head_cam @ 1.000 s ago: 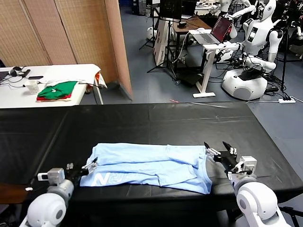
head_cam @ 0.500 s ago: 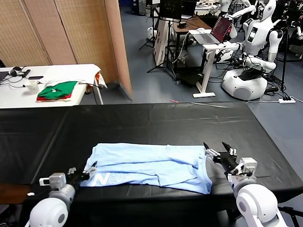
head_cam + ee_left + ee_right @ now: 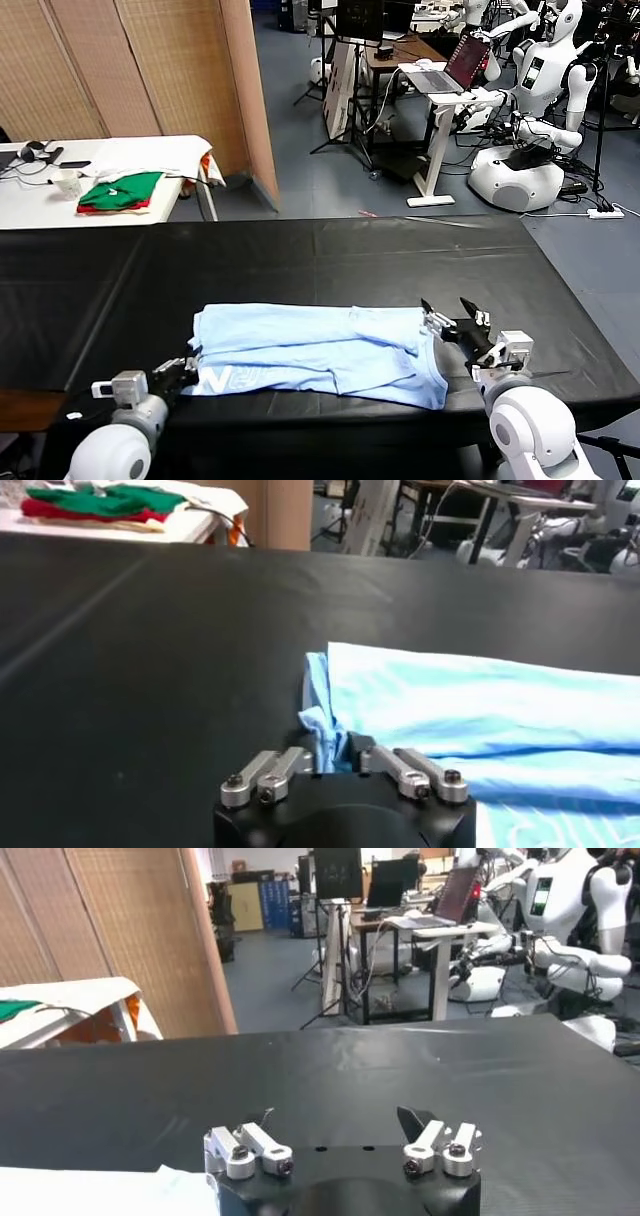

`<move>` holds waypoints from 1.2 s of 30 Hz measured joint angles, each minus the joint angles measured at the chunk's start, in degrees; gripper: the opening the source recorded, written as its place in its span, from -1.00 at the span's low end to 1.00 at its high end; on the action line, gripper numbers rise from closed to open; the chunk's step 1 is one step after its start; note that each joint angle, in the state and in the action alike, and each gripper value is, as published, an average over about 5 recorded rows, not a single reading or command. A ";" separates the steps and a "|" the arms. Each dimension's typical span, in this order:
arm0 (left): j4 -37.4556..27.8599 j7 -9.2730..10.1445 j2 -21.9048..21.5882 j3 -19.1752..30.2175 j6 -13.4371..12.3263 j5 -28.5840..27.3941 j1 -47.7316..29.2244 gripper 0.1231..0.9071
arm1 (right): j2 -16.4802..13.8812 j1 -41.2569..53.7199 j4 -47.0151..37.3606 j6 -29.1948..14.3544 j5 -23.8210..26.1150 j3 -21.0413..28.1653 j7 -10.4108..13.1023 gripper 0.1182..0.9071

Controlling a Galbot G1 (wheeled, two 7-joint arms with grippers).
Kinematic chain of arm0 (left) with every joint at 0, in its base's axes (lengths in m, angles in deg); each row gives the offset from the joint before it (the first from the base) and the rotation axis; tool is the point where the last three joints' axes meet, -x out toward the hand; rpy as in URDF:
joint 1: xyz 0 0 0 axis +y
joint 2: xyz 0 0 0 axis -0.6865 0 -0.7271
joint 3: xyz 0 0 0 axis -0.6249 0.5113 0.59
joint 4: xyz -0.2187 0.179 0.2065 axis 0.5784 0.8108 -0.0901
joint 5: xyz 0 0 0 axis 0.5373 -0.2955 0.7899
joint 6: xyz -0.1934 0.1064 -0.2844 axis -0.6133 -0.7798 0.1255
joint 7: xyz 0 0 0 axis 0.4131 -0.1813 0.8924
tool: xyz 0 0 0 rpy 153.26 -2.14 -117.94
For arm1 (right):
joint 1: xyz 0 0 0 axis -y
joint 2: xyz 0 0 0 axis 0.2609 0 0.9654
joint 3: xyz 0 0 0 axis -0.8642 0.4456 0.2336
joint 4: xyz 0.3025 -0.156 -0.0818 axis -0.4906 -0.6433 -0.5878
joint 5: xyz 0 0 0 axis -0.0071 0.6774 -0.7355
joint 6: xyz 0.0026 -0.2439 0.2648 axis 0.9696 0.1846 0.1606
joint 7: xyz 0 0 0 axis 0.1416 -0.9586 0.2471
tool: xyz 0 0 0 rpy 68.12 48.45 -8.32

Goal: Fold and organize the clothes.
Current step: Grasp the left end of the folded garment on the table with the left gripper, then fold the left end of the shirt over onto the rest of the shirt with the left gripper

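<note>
The pale sky-blue T-shirt (image 3: 320, 345) lies flat and partly folded on the black table (image 3: 330, 255), near its front edge, with white lettering (image 3: 235, 378) at its near left. My left gripper (image 3: 185, 366) is at the shirt's left end. In the left wrist view the left gripper (image 3: 335, 758) is closing on a bunched bit of the shirt's edge (image 3: 318, 720). My right gripper (image 3: 448, 312) is open at the shirt's right end, well above the cloth. In the right wrist view the right gripper (image 3: 340, 1123) holds nothing, and a corner of the shirt (image 3: 110, 1193) shows beside it.
A white side table (image 3: 150, 150) at the back left holds folded green and red garments (image 3: 122, 190) and small items. A wooden partition (image 3: 150, 70) stands behind it. Desks, a laptop (image 3: 465, 62) and other robots (image 3: 530, 110) are beyond the table's far right.
My left gripper has drawn back toward the table's near edge and is closing on the shirt's left edge. My right gripper has moved left, closer over the shirt's right end, still open.
</note>
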 joint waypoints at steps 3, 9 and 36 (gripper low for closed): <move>0.18 -0.61 -0.69 -0.16 -0.39 -3.28 0.06 -0.84 | 0.06 -0.29 0.33 0.00 -0.05 -0.42 0.05 1.00; 0.92 -3.82 -2.94 -1.94 -3.70 -17.55 1.65 -0.84 | 0.33 -1.17 1.09 -0.02 -0.47 -1.31 0.21 1.00; 9.95 0.43 -0.92 3.73 -1.22 -0.84 0.13 -0.84 | 5.18 -11.83 5.52 -2.42 4.42 -7.59 -0.60 1.00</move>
